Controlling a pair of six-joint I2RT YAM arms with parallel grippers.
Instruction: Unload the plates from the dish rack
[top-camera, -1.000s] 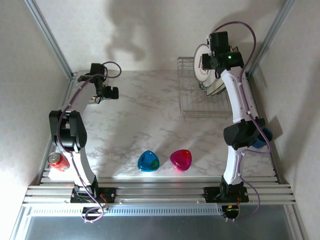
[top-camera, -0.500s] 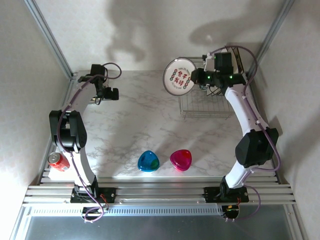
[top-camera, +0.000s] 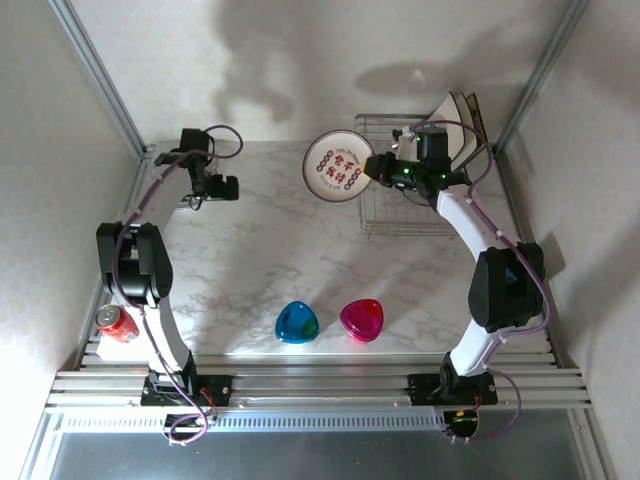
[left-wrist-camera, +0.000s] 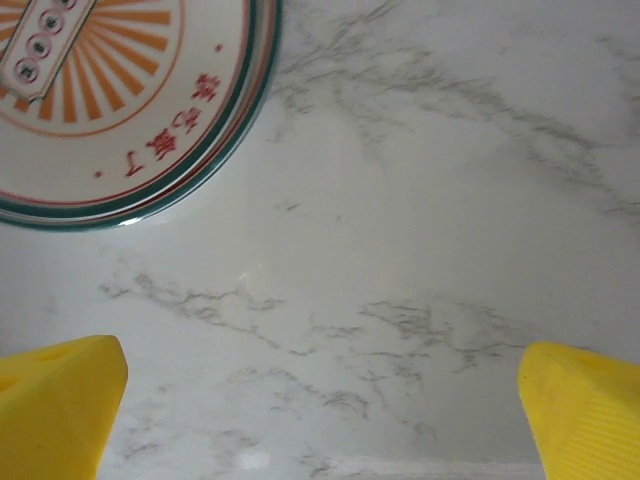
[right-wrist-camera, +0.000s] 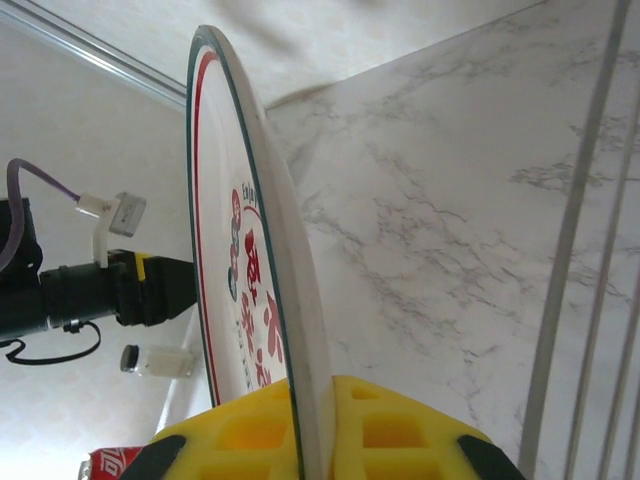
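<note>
The whole scene is being lit brightly and pretty evenly from overhead, with the marble tabletop (top-camera: 260, 250) getting washed out a little. Big soft shadows are being thrown on the back wall (top-camera: 255, 60). Close up, the left fingers (left-wrist-camera: 60, 410) are being rendered kinda soft at the frame corners, while the plate (right-wrist-camera: 290, 300) edge is being kept reasonably crisp.

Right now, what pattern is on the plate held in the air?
The plate: white, red centre markings, dark rim; clearest from the top view.
</note>
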